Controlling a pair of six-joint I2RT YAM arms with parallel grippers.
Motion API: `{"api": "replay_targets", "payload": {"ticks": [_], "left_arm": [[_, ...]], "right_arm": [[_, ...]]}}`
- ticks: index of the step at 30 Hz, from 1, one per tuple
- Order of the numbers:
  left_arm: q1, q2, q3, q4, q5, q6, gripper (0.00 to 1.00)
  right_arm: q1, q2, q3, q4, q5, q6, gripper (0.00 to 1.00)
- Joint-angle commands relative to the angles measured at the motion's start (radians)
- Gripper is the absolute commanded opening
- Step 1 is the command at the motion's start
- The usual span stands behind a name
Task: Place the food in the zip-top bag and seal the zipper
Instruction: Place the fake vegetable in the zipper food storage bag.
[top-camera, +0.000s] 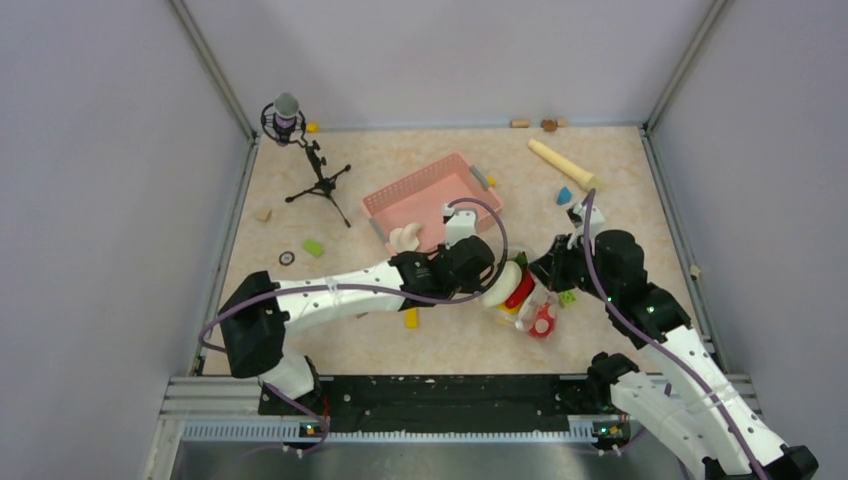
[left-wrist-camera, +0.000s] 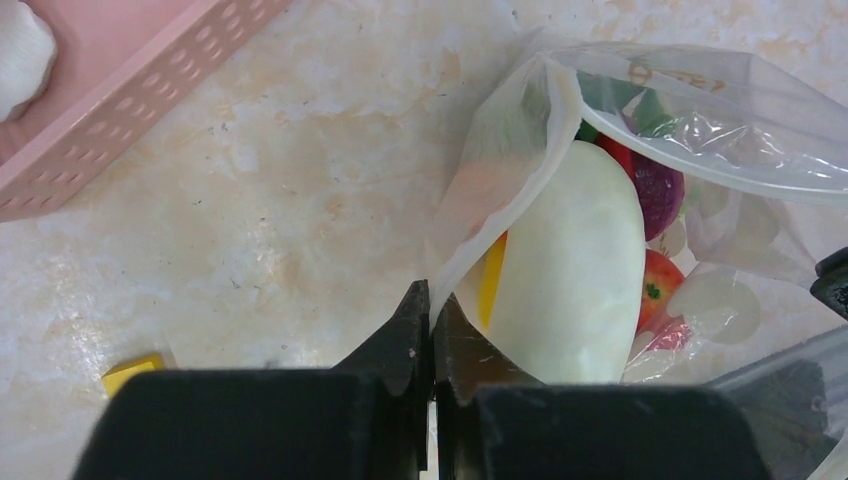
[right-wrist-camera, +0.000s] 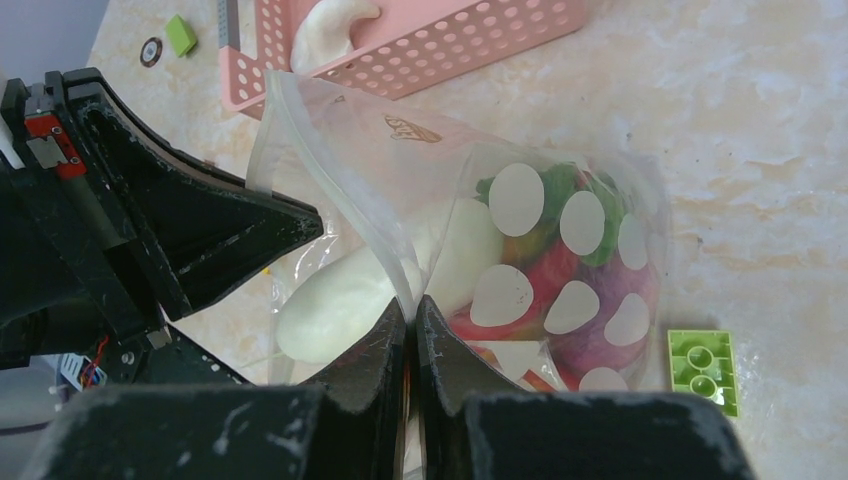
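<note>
Both arms meet over the middle of the worktop (left-wrist-camera: 250, 200), right at the zip-top bag (right-wrist-camera: 370, 170), which lies just below the pink basket (top-camera: 430, 190) in the overhead view. The left gripper (left-wrist-camera: 432, 300) is clenched, its two black fingers pressed together, and the near edge of the bag's mouth runs straight down into the tips, so it looks pinched there. The right gripper (right-wrist-camera: 410, 310) is clamped just as tightly on a fold of the clear film on the other side of the mouth, and the plastic rises from its tips in a taut crease. Between the two grips the mouth gapes open. A long white vegetable (left-wrist-camera: 575, 270) lies in the opening with its rounded end still at the rim. Deeper in sit a purple onion (left-wrist-camera: 660, 190) and a red apple (left-wrist-camera: 660, 285), with green and yellow bits beside them, all blurred behind the pale round dots on the film. One white piece (right-wrist-camera: 330, 25) lies in the basket at the top of the right wrist view. A green block (right-wrist-camera: 702, 370) sits on the worktop just beside the bag, at the lower right of that frame, and a yellow block (left-wrist-camera: 130, 372) lies at the lower left of the left wrist view. A microphone (top-camera: 286, 108) on a small tripod stands at the upper left of the overhead frame.
</note>
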Motion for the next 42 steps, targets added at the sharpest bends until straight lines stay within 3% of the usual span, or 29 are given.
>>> {"api": "replay_targets", "payload": {"ticks": [1, 11, 19, 25, 30, 36, 37, 39, 42], "left_arm": [[0.003, -0.049, 0.025, 0.010, 0.019, 0.007, 0.00], [0.006, -0.166, 0.083, 0.033, 0.056, 0.142, 0.00], [0.053, -0.120, 0.261, -0.206, -0.105, 0.227, 0.00], [0.055, -0.061, 0.326, -0.255, -0.019, 0.330, 0.03], [0.056, -0.007, 0.344, -0.243, 0.090, 0.351, 0.05], [0.075, 0.077, 0.416, -0.274, 0.111, 0.336, 0.09], [0.077, 0.083, 0.425, -0.275, 0.115, 0.340, 0.10], [0.077, 0.089, 0.437, -0.285, 0.111, 0.347, 0.22], [0.077, 0.081, 0.422, -0.307, 0.111, 0.347, 0.51]], "right_arm": [[-0.002, -0.008, 0.006, 0.037, -0.012, -0.006, 0.05], [-0.003, -0.003, 0.063, 0.008, -0.135, 0.023, 0.05], [-0.003, 0.017, 0.170, -0.157, -0.054, 0.023, 0.05], [-0.003, 0.048, 0.186, -0.173, -0.091, 0.020, 0.05], [-0.002, 0.082, 0.177, -0.144, -0.147, 0.007, 0.05], [-0.003, 0.061, 0.145, -0.111, -0.123, -0.005, 0.05], [-0.002, 0.058, 0.139, -0.110, -0.110, -0.005, 0.05], [-0.003, 0.051, 0.134, -0.110, -0.089, -0.008, 0.05], [-0.002, 0.045, 0.130, -0.108, -0.082, -0.008, 0.05]]}}
